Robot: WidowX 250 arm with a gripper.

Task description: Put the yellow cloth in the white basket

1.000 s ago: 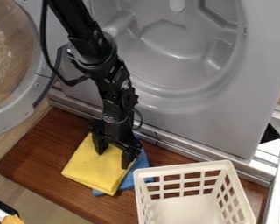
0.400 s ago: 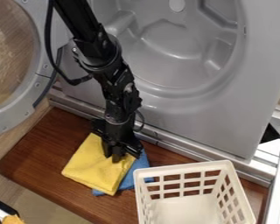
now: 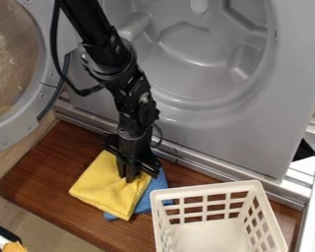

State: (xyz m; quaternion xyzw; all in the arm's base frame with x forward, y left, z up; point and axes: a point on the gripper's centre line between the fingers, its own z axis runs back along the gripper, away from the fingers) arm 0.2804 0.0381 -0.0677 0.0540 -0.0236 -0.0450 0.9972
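The black gripper (image 3: 126,179) is at the upper right part of the yellow cloth (image 3: 108,189), its two fingers drawn together with their tips down in the fabric, shut on the cloth. The folded yellow cloth lies on the brown wooden board, partly over a blue cloth (image 3: 144,203). To the lower right stands the white basket (image 3: 209,188), open at the top, with latticed sides and nothing visible in it.
Behind the arm rises a grey appliance panel (image 3: 219,140) with a round recess. A round door (image 3: 28,120) stands at the left. A metal rail (image 3: 203,170) runs behind the board (image 3: 38,167), and a white and orange item (image 3: 14,246) is at the lower left corner.
The gripper's fingers were apart over the yellow cloth and have come together on it. The arm has stayed in place. Cloths and basket have stayed nearly in place.
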